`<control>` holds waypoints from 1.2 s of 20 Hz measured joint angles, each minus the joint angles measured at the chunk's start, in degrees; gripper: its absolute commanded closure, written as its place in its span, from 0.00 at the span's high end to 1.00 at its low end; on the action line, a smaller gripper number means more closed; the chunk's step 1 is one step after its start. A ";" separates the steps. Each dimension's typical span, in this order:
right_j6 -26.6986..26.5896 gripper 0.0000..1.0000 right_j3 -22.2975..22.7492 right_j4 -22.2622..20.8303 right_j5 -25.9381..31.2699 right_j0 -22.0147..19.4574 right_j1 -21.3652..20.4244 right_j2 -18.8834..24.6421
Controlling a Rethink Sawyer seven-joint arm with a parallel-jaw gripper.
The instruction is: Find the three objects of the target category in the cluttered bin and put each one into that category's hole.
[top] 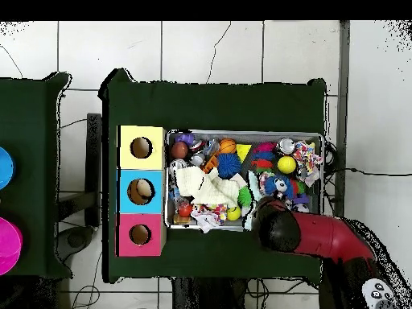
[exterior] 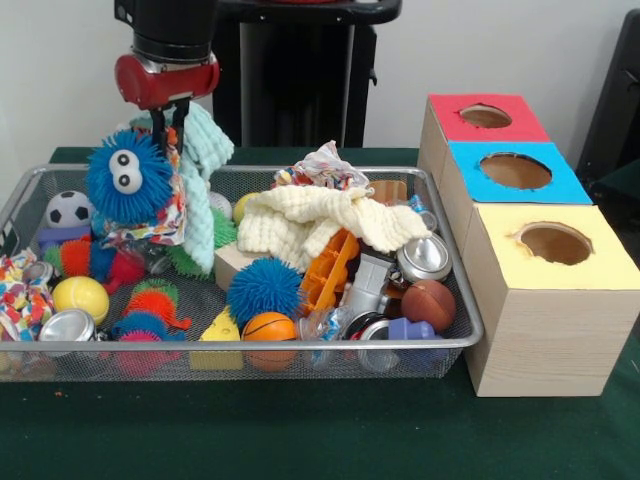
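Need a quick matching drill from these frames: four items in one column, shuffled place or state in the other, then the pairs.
Column 1:
1. yellow box
2. red box
3. blue spiky toy with eyes
4. basketball

Column 2:
A. lifted above the bin, hanging at the gripper
B. box nearest the front camera
C. lying against the bin's front wall
D. box farthest from the front camera

Pairs: 1-B, 2-D, 3-A, 4-C

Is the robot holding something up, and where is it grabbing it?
Yes. The gripper is pinching the top edge of a patterned cloth, lifted above the wire bin beside a blue fuzzy ball.
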 measured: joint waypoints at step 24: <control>0.00 0.00 1.92 0.01 -0.09 0.41 0.47 -0.38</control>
